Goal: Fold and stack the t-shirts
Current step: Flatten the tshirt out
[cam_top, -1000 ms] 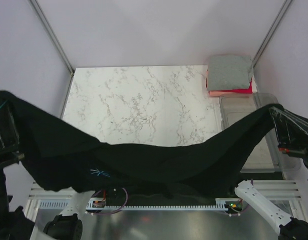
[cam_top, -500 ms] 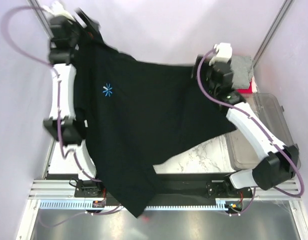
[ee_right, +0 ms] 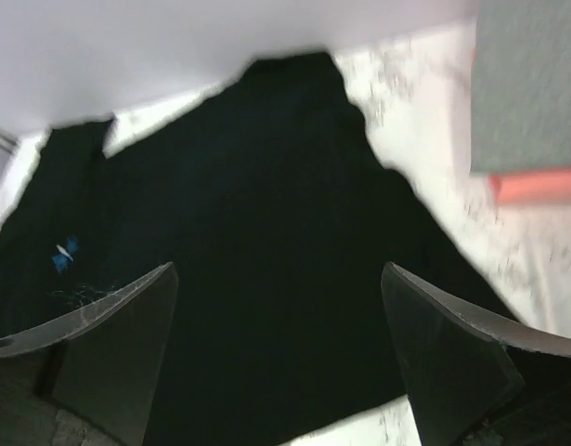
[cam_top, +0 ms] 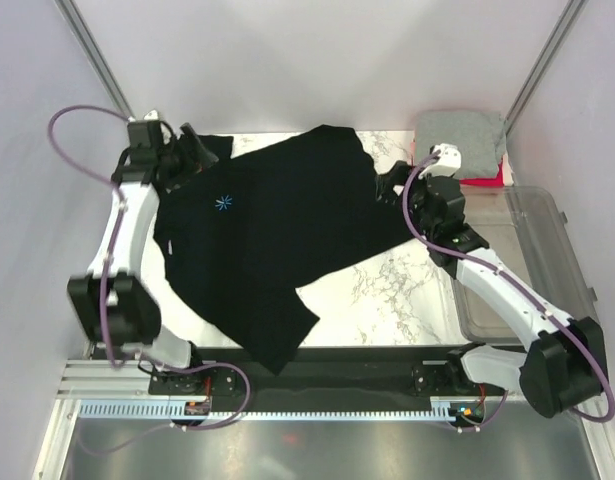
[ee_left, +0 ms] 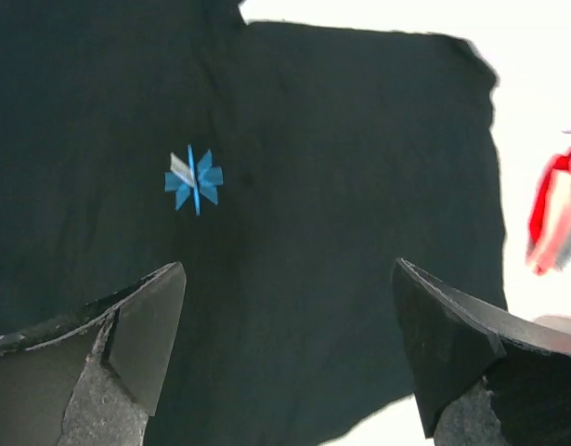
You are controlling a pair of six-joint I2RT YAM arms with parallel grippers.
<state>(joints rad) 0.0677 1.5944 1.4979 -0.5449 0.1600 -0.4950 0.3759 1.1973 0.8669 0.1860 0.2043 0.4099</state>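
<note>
A plain black t-shirt (cam_top: 267, 230) with a small blue logo (cam_top: 224, 203) lies spread on the marble table (cam_top: 387, 290), one sleeve hanging over the near edge. My left gripper (cam_top: 195, 152) stands open over its far left shoulder, holding nothing. At the shirt's bottom hem my right gripper (cam_top: 385, 186) is also open and empty. In the left wrist view the black t-shirt (ee_left: 341, 167) and logo (ee_left: 194, 178) lie below the open gripper (ee_left: 290, 344). The right wrist view shows the black t-shirt (ee_right: 266, 232) under the open gripper (ee_right: 276, 344). A folded grey t-shirt (cam_top: 459, 140) sits on a red-pink one (cam_top: 482, 182) at the back right.
A clear plastic bin (cam_top: 517, 260) stands along the table's right edge, just in front of the folded stack. Metal frame posts (cam_top: 97, 60) run up at both back corners. The grey folded t-shirt (ee_right: 531, 84) and the red-pink one (ee_right: 536, 186) show at the right of the right wrist view.
A second ago both grippers held the black t-shirt stretched in the air. They swung it out over the table, let go and opened; the shirt now lies flat.
</note>
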